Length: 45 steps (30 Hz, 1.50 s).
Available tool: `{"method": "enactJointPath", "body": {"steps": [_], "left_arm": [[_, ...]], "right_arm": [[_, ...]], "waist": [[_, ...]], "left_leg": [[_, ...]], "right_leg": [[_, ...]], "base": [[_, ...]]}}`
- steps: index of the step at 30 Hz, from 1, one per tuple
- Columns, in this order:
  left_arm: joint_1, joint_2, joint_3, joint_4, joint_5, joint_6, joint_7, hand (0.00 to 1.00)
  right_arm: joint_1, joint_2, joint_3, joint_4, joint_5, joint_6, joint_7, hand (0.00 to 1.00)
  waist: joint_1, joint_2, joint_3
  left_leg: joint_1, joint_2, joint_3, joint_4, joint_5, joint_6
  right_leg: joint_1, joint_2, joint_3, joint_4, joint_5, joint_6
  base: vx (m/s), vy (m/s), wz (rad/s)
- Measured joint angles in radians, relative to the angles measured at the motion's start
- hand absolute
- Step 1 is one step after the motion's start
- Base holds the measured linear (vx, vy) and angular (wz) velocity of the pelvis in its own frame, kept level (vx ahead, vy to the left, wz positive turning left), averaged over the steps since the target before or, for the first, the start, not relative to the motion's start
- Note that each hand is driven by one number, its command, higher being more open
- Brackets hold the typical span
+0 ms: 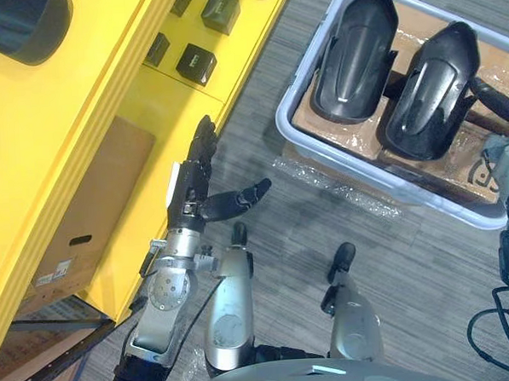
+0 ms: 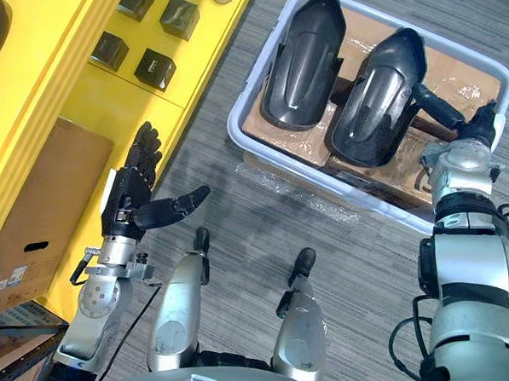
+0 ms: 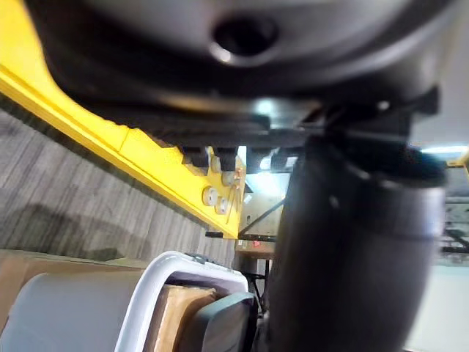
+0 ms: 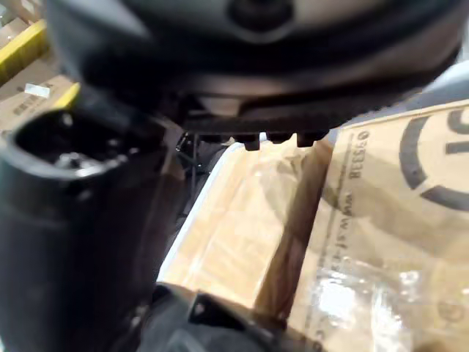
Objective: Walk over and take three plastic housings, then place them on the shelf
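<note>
Two black plastic housings [image 1: 354,53] [image 1: 429,92] lie side by side in a pale bin [image 1: 294,90] lined with cardboard, on the grey floor ahead and to the right. My right hand [image 2: 477,128] reaches in over the bin's right end, open. Its thumb points at the nearer housing [image 2: 373,95] and stops right beside its edge. My left hand [image 1: 191,194] hangs open over the floor with fingers spread, close to the front of the yellow shelf [image 1: 105,104] and holding nothing.
Small black boxes [image 1: 197,63] sit on the lower yellow shelf board, and a black plastic housing lies on top. A cardboard box [image 1: 93,207] stands under the shelf. Clear plastic wrap [image 1: 331,182] lies on the floor before the bin.
</note>
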Motion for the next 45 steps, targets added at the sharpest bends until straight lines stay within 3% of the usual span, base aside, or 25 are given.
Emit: {"method": "enactJointPath", "body": {"steps": [9,16,17,24,34,39,45], "left_arm": [[0.000,-0.038,-0.025,0.065,-0.020,0.014,0.033,1.00],[0.003,-0.048,-0.030,0.087,-0.022,0.015,0.038,1.00],[0.004,-0.049,-0.034,0.091,-0.022,0.015,0.039,1.00],[0.047,-0.051,-0.066,0.103,-0.021,0.018,0.033,1.00],[0.068,-0.048,-0.051,0.103,-0.021,0.018,0.027,1.00],[0.081,-0.043,-0.037,0.076,-0.071,0.018,-0.014,1.00],[0.114,-0.023,0.024,-0.030,-0.122,0.017,-0.075,1.00]], "right_arm": [[-0.034,-0.043,-0.008,0.043,-0.080,0.060,0.067,1.00],[-0.068,-0.044,0.019,0.103,-0.197,0.065,0.078,1.00],[-0.072,-0.044,0.025,0.106,-0.201,0.065,0.078,0.00],[-0.084,-0.103,0.100,0.113,-0.277,0.102,0.104,0.00],[-0.068,-0.152,0.114,0.137,-0.399,0.127,0.171,0.00],[-0.019,-0.125,0.082,0.137,-0.391,0.106,0.247,0.00],[0.044,-0.070,0.049,0.100,-0.424,0.049,0.223,0.00]], "waist": [[0.015,0.033,0.021],[0.025,0.034,0.021],[0.025,0.034,0.021],[0.025,0.034,0.021],[0.018,0.035,0.021],[0.020,0.035,0.020],[0.021,0.024,0.019]], "left_leg": [[-0.022,-0.001,-0.014,-0.006,0.024,-0.002],[-0.021,-0.006,-0.034,-0.074,0.076,-0.010],[-0.022,-0.006,-0.034,-0.078,0.079,-0.010],[-0.012,-0.004,-0.038,-0.125,0.112,-0.016],[0.017,-0.001,-0.037,-0.168,0.140,-0.020],[0.064,-0.001,-0.037,-0.197,0.146,-0.021],[0.132,-0.001,-0.040,-0.289,0.189,-0.027]], "right_leg": [[-0.026,-0.003,-0.021,0.031,-0.013,-0.014],[-0.049,-0.006,-0.048,0.051,-0.023,-0.023],[-0.052,-0.006,-0.048,0.052,-0.023,-0.023],[-0.066,-0.006,-0.052,0.063,-0.026,-0.028],[-0.058,-0.004,-0.056,0.064,-0.028,-0.033],[-0.021,-0.003,-0.062,0.061,-0.032,-0.037],[0.014,-0.003,-0.075,0.058,-0.044,-0.041]], "base": [[-0.05,0.003,0.04],[-0.04,-0.028,0.10],[-0.04,-0.034,0.04],[-0.02,-0.013,0.01],[0.00,-0.007,0.00],[0.01,-0.004,0.02],[-0.01,-0.020,0.06]]}}
